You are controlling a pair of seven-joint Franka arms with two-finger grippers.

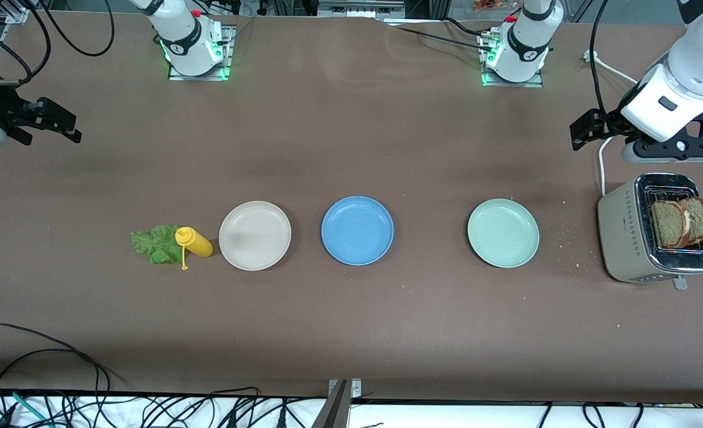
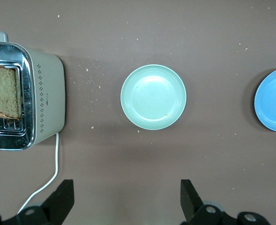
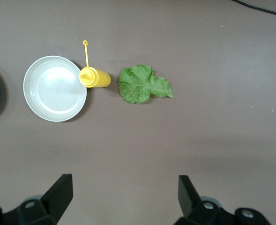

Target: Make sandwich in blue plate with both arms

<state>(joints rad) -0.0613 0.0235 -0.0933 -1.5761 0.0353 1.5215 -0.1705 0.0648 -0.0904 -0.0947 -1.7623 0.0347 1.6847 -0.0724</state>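
Note:
The blue plate (image 1: 357, 230) lies empty mid-table between a beige-white plate (image 1: 255, 235) and a pale green plate (image 1: 503, 233). Two brown bread slices (image 1: 681, 222) stand in a toaster (image 1: 621, 238) at the left arm's end; they also show in the left wrist view (image 2: 5, 93). A green lettuce leaf (image 1: 155, 242) lies flat at the right arm's end and shows in the right wrist view (image 3: 142, 84). My left gripper (image 1: 580, 132) is open and empty over bare table beside the toaster. My right gripper (image 1: 73, 128) is open and empty over bare table near the lettuce.
A yellow squeeze bottle (image 1: 194, 242) lies on its side between the lettuce and the beige-white plate, its cap hanging loose. The toaster's white cord (image 1: 602, 160) runs across the table under the left gripper. Crumbs lie around the green plate and the toaster.

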